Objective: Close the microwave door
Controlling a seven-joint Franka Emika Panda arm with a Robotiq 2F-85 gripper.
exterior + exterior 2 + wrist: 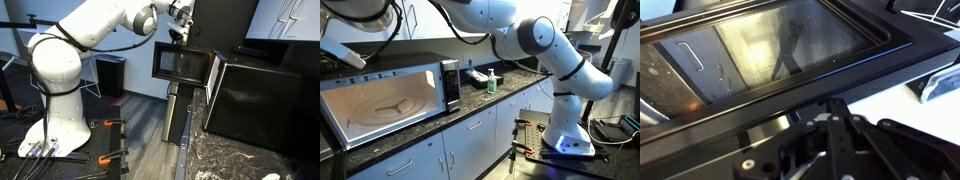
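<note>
Black-framed glossy glass microwave door (180, 62) stands swung open at nine o'clock of the matte black box-shaped microwave (255, 100). The robot's pincer (180, 30) hangs at its twelve o'clock edge, apparently placed to push; it is shut.

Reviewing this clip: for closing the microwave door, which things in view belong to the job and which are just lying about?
Part of the job:
- microwave door, standing open
- microwave
- end effector, at the door's top edge

Just lying about:
- green bottle
- small dark items beside the bottle, too small to identify
- counter they stand on
</note>
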